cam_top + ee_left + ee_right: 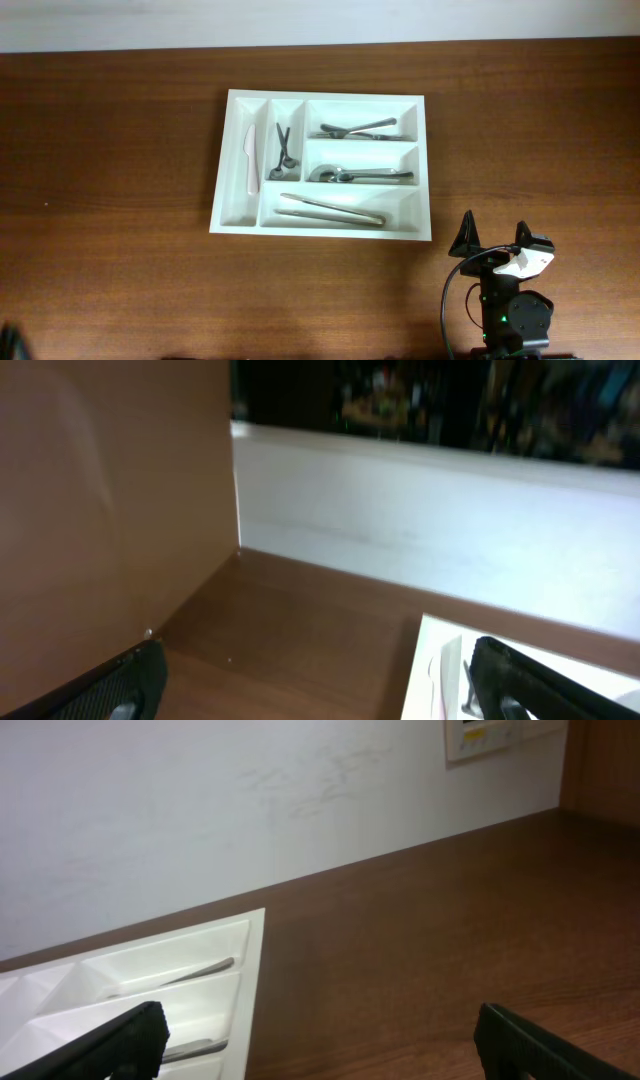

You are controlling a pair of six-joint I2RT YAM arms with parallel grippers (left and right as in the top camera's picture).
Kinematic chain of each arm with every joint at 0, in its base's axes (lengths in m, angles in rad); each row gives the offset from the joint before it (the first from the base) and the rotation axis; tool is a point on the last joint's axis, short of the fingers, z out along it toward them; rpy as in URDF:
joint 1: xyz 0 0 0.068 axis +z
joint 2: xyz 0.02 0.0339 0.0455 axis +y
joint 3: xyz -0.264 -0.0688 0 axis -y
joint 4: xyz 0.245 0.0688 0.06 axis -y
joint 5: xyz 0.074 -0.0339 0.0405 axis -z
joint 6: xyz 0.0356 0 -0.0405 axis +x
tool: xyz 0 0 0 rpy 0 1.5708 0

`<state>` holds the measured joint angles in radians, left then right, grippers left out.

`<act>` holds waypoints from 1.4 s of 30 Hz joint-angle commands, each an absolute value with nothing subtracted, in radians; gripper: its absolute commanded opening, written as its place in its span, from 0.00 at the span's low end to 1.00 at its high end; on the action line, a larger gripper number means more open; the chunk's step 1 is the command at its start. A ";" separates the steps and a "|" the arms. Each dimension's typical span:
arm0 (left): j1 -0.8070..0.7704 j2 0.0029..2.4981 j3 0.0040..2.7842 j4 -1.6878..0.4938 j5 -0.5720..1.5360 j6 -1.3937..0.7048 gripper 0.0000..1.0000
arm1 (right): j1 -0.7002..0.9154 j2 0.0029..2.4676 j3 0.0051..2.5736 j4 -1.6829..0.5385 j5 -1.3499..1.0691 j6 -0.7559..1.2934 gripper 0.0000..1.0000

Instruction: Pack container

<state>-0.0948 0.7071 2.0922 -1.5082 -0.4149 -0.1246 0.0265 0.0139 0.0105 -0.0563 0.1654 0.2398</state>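
Observation:
A white cutlery tray (pixel 240 215) lies in the middle of the wooden table. Its left slot holds a pale knife (pixel 250 158). The narrow slot beside it holds small dark cutlery (pixel 283 148). The right slots hold metal cutlery (pixel 362 129), spoons (pixel 350 176) and long utensils (pixel 330 210). My right gripper (pixel 492 243) is open and empty, near the front edge, right of the tray's front corner; in the right wrist view (pixel 320 1055) the tray (pixel 255 960) lies to its left. My left gripper (pixel 320 695) is open and empty over bare table, with the tray's corner (pixel 425 660) at its right.
A white wall (pixel 250 810) runs along the table's far edge. A wooden side panel (pixel 110 490) stands at the left of the left wrist view. Bare wood (pixel 110 150) surrounds the tray on every side.

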 commanded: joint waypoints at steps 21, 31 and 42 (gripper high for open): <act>-0.019 0.155 0.495 -0.535 -0.082 -0.146 0.99 | 0.017 0.004 0.006 -0.065 0.161 0.245 0.99; -0.016 0.003 0.259 -0.477 -0.086 -0.146 0.99 | 0.017 0.004 0.006 -0.065 0.160 0.245 0.99; 0.051 0.005 0.160 -0.430 -0.094 -0.140 0.99 | 0.017 0.004 0.006 -0.065 0.161 0.245 0.99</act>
